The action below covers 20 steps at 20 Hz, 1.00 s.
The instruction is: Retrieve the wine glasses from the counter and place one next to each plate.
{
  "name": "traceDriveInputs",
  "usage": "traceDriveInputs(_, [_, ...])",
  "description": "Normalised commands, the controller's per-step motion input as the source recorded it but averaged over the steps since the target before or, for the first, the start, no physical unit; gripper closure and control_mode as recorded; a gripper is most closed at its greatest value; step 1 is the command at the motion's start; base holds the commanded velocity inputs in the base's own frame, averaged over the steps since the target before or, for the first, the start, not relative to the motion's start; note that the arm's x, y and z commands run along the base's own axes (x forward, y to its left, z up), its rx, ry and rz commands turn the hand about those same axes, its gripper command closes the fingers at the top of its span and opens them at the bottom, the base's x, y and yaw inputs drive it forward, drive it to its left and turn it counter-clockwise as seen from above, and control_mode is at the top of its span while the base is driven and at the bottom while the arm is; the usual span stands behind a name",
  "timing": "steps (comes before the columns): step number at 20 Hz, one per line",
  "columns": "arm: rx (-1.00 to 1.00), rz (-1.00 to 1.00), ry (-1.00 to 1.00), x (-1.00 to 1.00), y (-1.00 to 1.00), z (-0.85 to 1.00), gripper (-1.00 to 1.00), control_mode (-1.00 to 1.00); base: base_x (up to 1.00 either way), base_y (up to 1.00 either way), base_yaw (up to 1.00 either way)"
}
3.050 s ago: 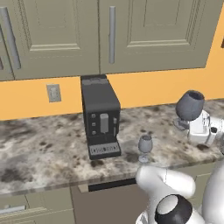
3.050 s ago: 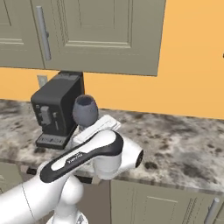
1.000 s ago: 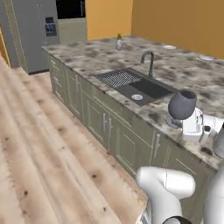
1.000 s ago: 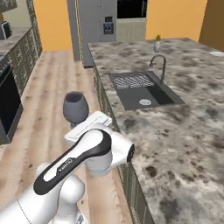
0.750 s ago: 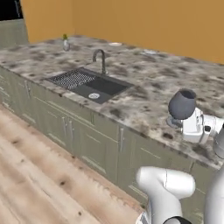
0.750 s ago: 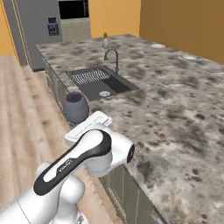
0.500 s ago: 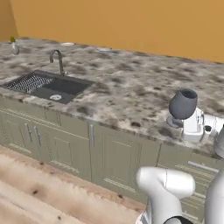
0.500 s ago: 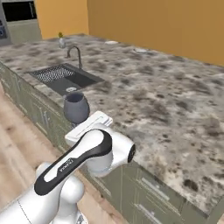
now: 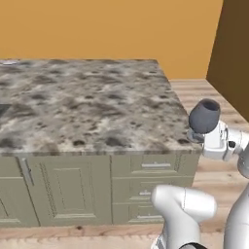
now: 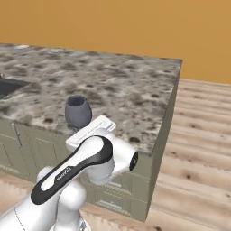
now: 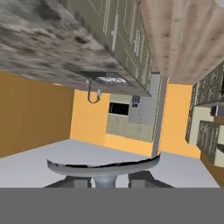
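Note:
My gripper (image 9: pixel 198 138) is shut on the stem of a grey-blue wine glass (image 9: pixel 205 116), holding it upright at about worktop height just off the right end of a speckled stone island (image 9: pixel 87 107). In the right base view the same wine glass (image 10: pixel 77 113) stands above the gripper (image 10: pixel 86 130), in front of the island's near edge. The hand view is rolled over and looks past the glass's round base (image 11: pixel 103 166) between the fingertips (image 11: pixel 141 178). A pale flat plate (image 9: pixel 7 62) lies at the island's far left edge. The counter is in view.
Olive-grey cabinet fronts and drawers (image 9: pixel 73 189) run under the island top. Wooden floor (image 10: pixel 198 135) lies open to the right of the island's end. An orange wall (image 9: pixel 112 29) stands behind, with a darker brown wall (image 9: pixel 236 53) at the right.
The whole scene has swung sideways as the base turned: the sink slid off to the left and the island's right end came into view. The glass stays in the gripper.

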Motion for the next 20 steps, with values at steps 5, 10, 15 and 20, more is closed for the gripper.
traceDriveInputs(5, [0.0, 0.0, 0.0, 0.0, 0.0, 0.0, 1.0, 1.0, 0.11, -1.0, -0.41])
traceDriveInputs(10, [0.0, 0.0, 0.0, 0.0, 0.0, 0.0, 1.0, 1.0, 0.54, -1.0, -0.29])
traceDriveInputs(15, [0.0, 0.0, 0.0, 0.0, 0.0, 0.0, 1.0, 1.0, 1.0, -0.98, -0.05])
traceDriveInputs(20, [0.0, 0.0, 0.0, 0.0, 0.0, 0.0, 1.0, 1.0, 1.0, -0.86, 0.04])
